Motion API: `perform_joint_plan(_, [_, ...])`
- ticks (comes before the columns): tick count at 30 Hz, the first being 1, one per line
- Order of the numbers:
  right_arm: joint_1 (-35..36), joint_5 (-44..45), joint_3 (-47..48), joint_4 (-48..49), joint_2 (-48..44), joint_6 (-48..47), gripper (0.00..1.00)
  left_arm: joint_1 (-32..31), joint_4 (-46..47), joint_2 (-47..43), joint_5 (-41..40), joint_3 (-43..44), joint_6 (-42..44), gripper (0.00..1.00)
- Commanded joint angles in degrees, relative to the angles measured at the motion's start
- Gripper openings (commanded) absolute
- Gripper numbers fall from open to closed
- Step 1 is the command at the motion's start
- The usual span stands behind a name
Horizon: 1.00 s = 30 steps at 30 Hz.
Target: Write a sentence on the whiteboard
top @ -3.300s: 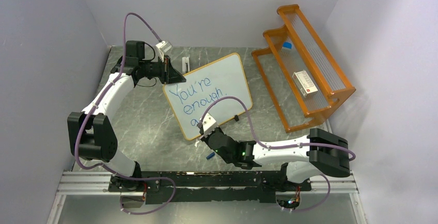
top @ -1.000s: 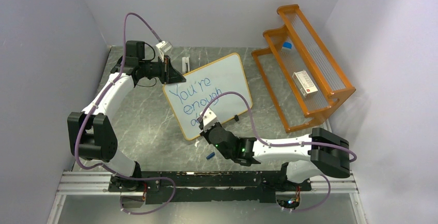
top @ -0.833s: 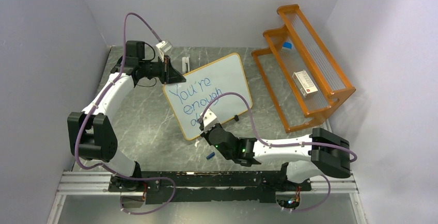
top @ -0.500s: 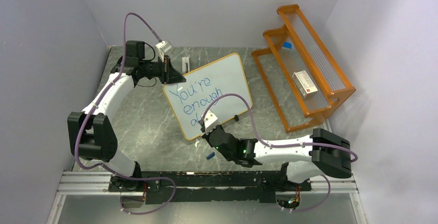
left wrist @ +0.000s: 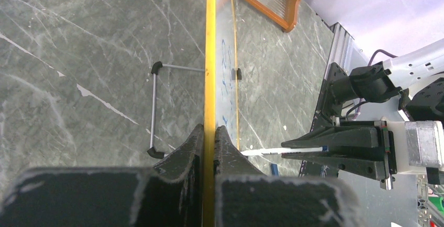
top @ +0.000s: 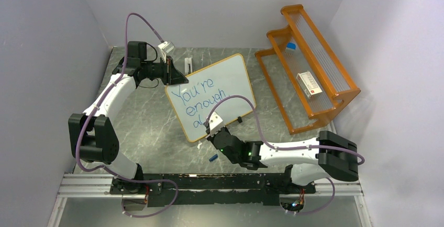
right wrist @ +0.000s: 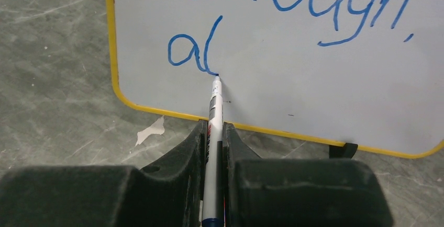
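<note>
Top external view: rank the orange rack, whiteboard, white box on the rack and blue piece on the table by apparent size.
Largest to smallest: orange rack, whiteboard, white box, blue piece.

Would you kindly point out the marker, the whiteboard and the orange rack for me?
marker [right wrist: 214, 104]: right wrist view, white barrel just below its tip.
whiteboard [top: 233, 75]: top external view, bare white area right of the writing.
orange rack [top: 337, 101]: top external view, near end panel.

Whiteboard [top: 225, 83] upright, yellow frame, blue "You're enough, al"
</note>
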Motion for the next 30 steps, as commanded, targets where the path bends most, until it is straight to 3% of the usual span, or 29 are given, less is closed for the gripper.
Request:
perform_joint_plan(1, [-0.2,2.4,-0.9,2.3,-2.4,-1.0,0.0,-0.3,-1.8,1.8,-5.5,-0.3,3.7,0.05])
perform_joint_plan(16, [-0.6,3.3,0.7,7.5,0.4,-4.1,0.0,-0.3,-1.9,1.9,-5.5,-0.2,3.9,0.05])
perform_joint_plan(30, [-0.8,2.8,0.2,2.8,1.1,-1.4,0.0,-0.3,-1.9,2.1,-5.4,-0.1,3.8,0.05])
